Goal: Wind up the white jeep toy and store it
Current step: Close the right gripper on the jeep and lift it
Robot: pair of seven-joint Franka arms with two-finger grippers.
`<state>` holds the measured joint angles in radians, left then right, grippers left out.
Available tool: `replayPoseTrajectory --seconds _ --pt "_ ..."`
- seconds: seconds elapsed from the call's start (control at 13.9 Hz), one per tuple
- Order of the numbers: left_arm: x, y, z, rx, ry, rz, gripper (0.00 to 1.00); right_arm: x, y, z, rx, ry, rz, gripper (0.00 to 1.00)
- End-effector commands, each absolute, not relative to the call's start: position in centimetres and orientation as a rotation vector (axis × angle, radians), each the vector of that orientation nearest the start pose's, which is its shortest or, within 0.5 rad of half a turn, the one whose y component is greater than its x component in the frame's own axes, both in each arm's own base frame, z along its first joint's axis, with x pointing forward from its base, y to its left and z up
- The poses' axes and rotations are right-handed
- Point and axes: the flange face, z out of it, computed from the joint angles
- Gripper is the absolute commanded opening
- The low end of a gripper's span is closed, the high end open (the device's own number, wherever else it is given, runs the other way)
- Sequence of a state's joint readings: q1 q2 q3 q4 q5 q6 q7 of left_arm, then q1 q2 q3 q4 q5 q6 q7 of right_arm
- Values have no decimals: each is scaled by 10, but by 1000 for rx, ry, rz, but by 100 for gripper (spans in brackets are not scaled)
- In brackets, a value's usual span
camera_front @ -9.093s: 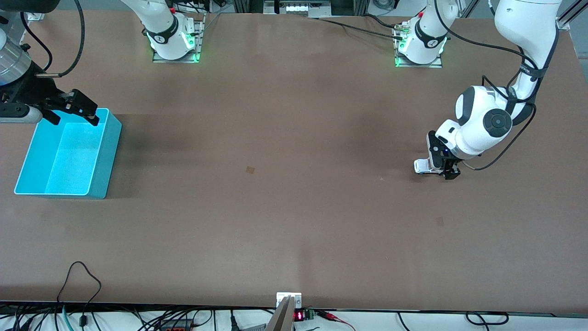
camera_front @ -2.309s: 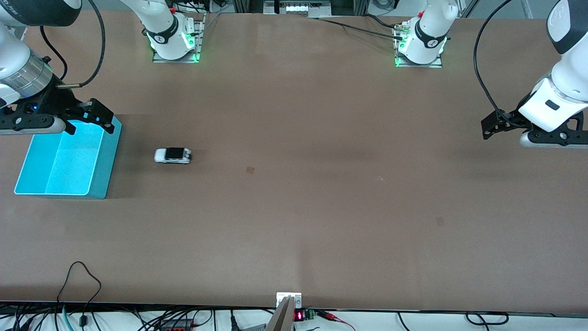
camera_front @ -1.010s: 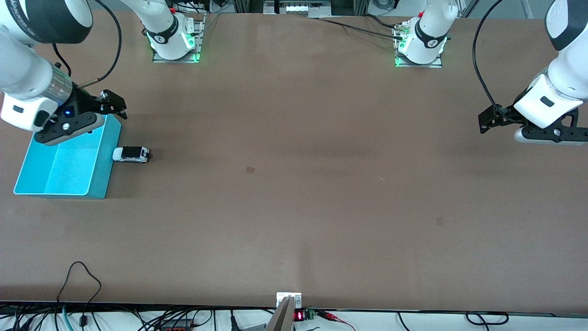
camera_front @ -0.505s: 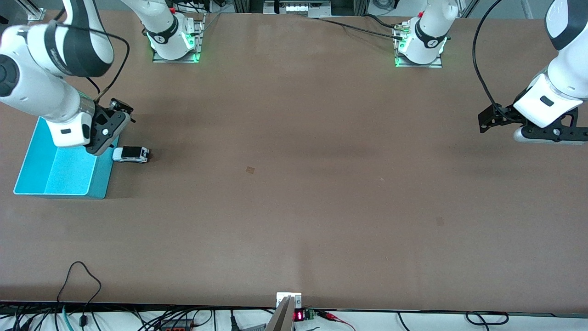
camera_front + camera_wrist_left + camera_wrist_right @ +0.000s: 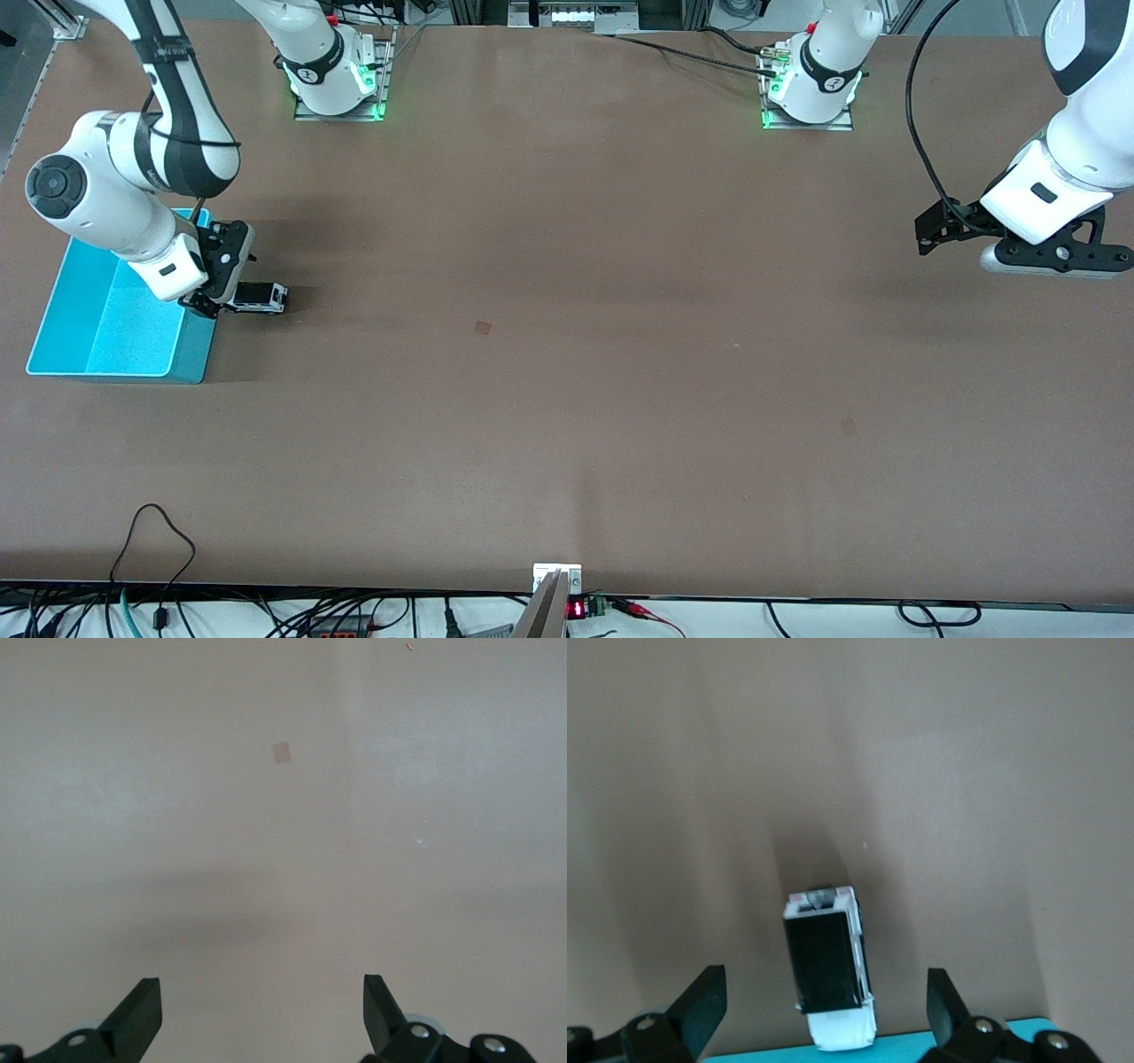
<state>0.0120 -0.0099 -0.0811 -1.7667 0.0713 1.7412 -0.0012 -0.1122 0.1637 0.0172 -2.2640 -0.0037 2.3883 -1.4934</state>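
Observation:
The white jeep toy (image 5: 258, 298) with its black roof stands on the brown table, its nose against the outer wall of the blue bin (image 5: 197, 354). My right gripper (image 5: 220, 288) is open and still well above the jeep's bin end. In the right wrist view the jeep (image 5: 830, 979) lies between the spread fingers (image 5: 700, 1003) of my right gripper (image 5: 824, 979), not touching them. The bin's rim (image 5: 898, 1051) runs along the jeep's nose. My left gripper (image 5: 930, 237) is open and empty, up over the left arm's end of the table, and waits; in its wrist view (image 5: 261, 992) it sees only table.
The blue bin's inside (image 5: 115, 310) holds nothing. A small tan patch (image 5: 483, 327) marks the table's middle, and a fainter one nearer the left arm shows in the left wrist view (image 5: 282, 752). Cables lie along the table edge nearest the front camera (image 5: 159, 532).
The jeep has rolled from the left arm's end to the bin wall and stopped. My right gripper has swung down from over the bin toward the jeep. My left arm has lifted away.

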Motion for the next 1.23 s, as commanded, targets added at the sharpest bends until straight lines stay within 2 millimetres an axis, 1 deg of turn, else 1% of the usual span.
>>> replayPoseTrajectory --seconds 0.0,0.07,0.22,0.36,0.65,0.87,0.94,1.08,1.15 --pt "553 -34 562 -3070 152 19 100 527 -59 263 -2326 -2081 26 100" --pt "552 -35 561 -3070 155 21 100 526 -65 254 -2319 -2082 28 100" --pt "552 -39 562 -3068 162 15 100 523 -69 242 -2310 -2087 28 100" --pt "553 -40 561 -3068 162 18 100 518 -68 233 -2313 -2090 22 100" --pt "553 -42 561 -3068 165 17 100 508 -68 205 -2325 -2100 -2 100" --pt "553 -43 562 -3068 167 15 100 504 -69 202 -2334 -2099 -12 100" --pt "553 -43 562 -3068 167 15 100 504 -69 202 -2336 -2100 -13 97" --pt "553 -43 564 -3068 167 10 100 504 -70 202 -2324 -2112 -11 67" --pt "553 -43 564 -3068 169 10 100 504 -69 202 -2306 -2131 -11 45"
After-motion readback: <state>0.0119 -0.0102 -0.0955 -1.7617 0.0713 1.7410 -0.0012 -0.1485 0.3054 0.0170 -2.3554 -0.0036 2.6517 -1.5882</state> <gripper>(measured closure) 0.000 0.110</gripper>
